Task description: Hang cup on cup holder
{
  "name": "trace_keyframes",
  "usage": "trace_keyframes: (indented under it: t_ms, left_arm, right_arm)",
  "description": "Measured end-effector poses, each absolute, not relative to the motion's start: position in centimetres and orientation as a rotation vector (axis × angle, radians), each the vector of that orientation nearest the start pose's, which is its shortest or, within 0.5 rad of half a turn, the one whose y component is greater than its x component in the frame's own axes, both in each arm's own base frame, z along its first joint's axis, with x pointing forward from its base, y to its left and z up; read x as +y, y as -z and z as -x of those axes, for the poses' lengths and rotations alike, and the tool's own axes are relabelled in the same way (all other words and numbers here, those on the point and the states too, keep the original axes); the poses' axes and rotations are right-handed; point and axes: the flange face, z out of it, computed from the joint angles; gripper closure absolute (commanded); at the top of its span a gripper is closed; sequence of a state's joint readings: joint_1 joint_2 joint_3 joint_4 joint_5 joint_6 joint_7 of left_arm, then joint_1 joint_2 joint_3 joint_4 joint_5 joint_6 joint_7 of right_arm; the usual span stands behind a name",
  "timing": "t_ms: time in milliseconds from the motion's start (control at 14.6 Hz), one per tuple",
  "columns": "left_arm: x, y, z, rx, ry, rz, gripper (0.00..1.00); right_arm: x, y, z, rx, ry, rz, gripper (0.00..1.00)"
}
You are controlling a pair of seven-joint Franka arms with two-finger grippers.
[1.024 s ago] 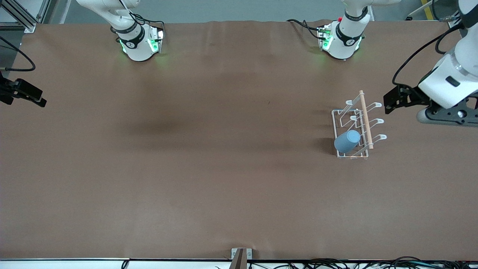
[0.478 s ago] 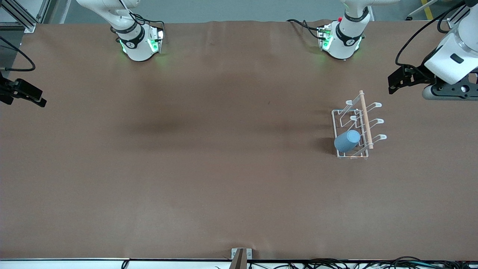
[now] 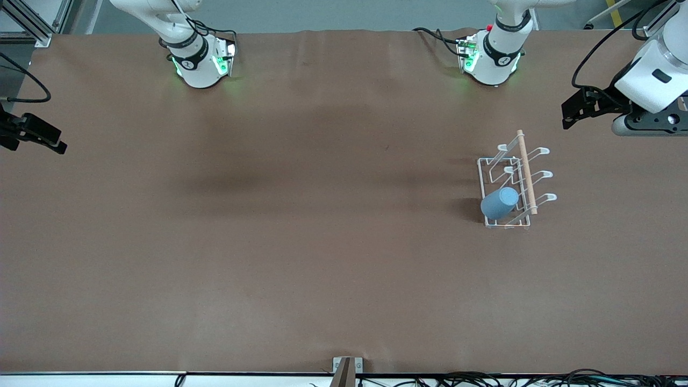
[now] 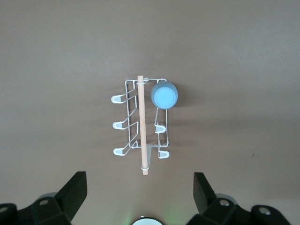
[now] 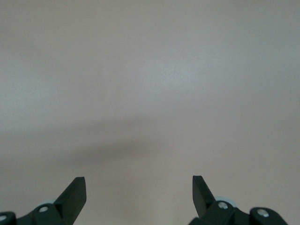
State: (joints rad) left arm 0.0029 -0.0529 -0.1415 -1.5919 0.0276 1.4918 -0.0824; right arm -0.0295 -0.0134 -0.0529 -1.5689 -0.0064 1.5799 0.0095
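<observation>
You see the brown table (image 3: 301, 242) spanning the whole front view, with the left arm's wrist cut off by that view's edge. The left gripper (image 4: 139, 199) is only partly visible: its 2 fingertips (image 4: 75, 187) stand wide apart, holding nothing. The right gripper (image 5: 138, 197) is likewise spread and empty over bare table, waiting; in the front view only a dark piece of it shows at the edge. Since a second ago, the left gripper has pulled away from the cup holder (image 3: 513, 183), toward its own end of the table. The light blue cup (image 3: 500, 202) sits mouth-down on 1 prong of the rack's camera-nearest end, well apart from the left gripper.
</observation>
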Motion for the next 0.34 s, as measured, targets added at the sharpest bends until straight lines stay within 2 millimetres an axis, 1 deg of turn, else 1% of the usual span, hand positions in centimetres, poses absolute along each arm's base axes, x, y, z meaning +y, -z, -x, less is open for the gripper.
trace_keyframes:
  t_ms: [341]
  left_arm:
    - [-6.87,-63.64,-52.54,0.074,-0.067,3.1,0.0]
  right_arm:
    - [-4.63,-63.34,-54.94,0.145,0.035,3.145,0.0]
